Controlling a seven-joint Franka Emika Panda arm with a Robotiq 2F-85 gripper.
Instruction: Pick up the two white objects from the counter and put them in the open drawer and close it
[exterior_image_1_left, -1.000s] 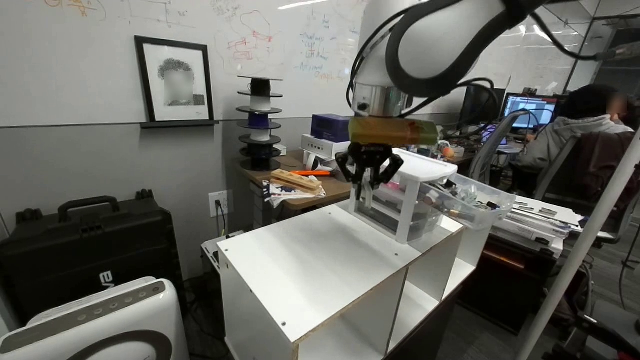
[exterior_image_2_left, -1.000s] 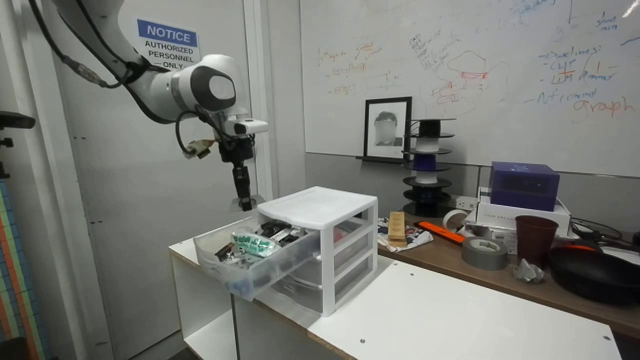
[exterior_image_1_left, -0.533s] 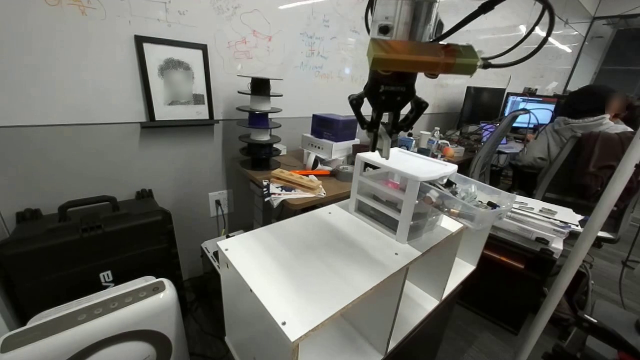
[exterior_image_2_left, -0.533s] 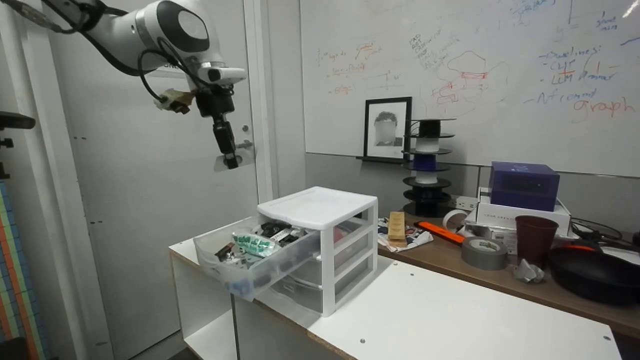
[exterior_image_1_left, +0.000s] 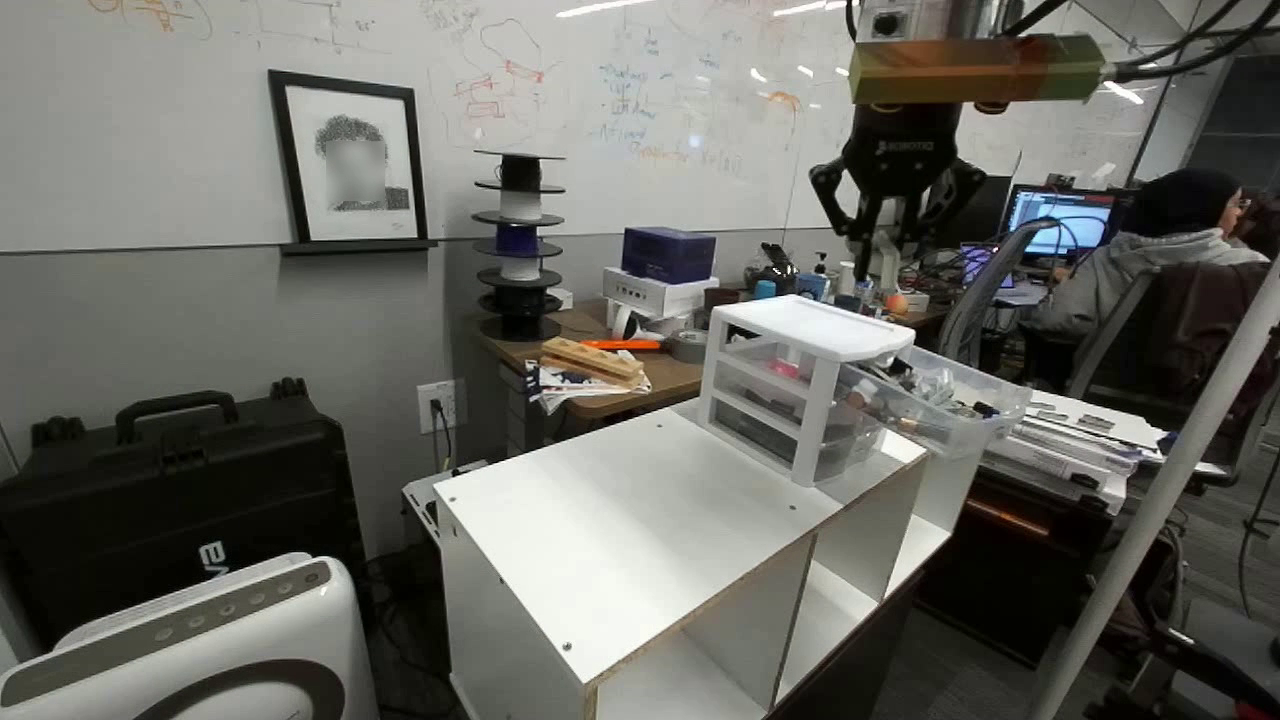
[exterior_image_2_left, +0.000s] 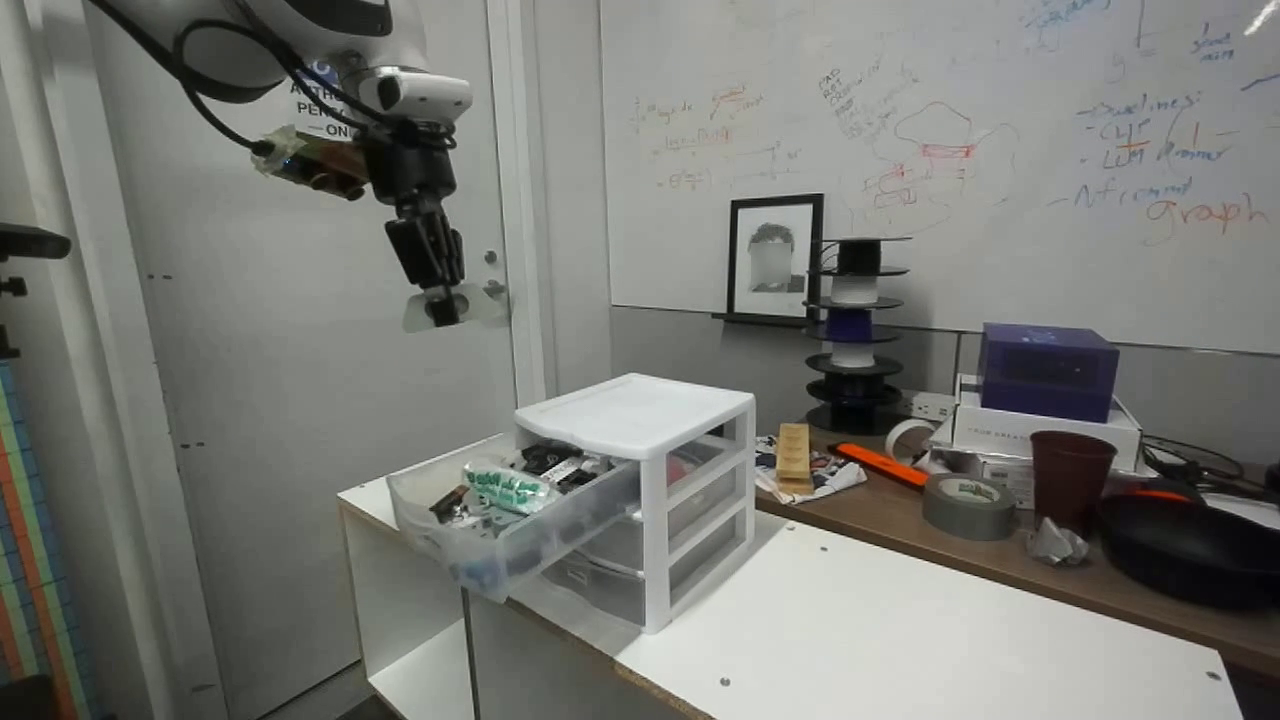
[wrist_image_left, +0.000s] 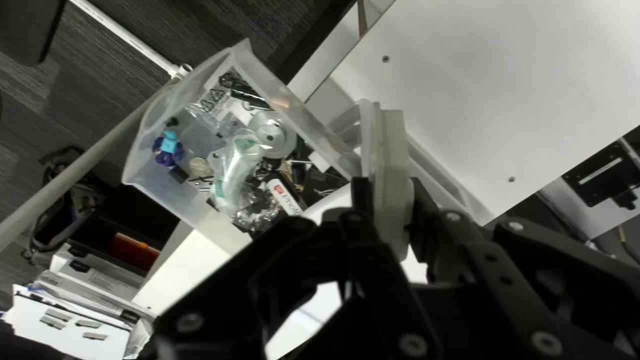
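White object (wrist_image_left: 391, 160), pinched by your gripper (wrist_image_left: 391, 196) at the wrist view's centre, could drop outside the drawer (wrist_image_left: 272, 92) at left if you let go early.

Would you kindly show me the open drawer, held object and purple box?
Drawer (exterior_image_2_left: 575, 528): in an exterior view, side wall.
Object (wrist_image_left: 392, 170): in the wrist view, long side.
Purple box (exterior_image_2_left: 1045, 385): in an exterior view, front face.

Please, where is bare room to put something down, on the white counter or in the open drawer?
Widest: the white counter beside the drawer unit, along the wooden desk. The unit's top is bare too. In the open drawer, a small patch beside the blue-and-purple piece; toward the unit, packets crowd it, and the desk is cluttered.
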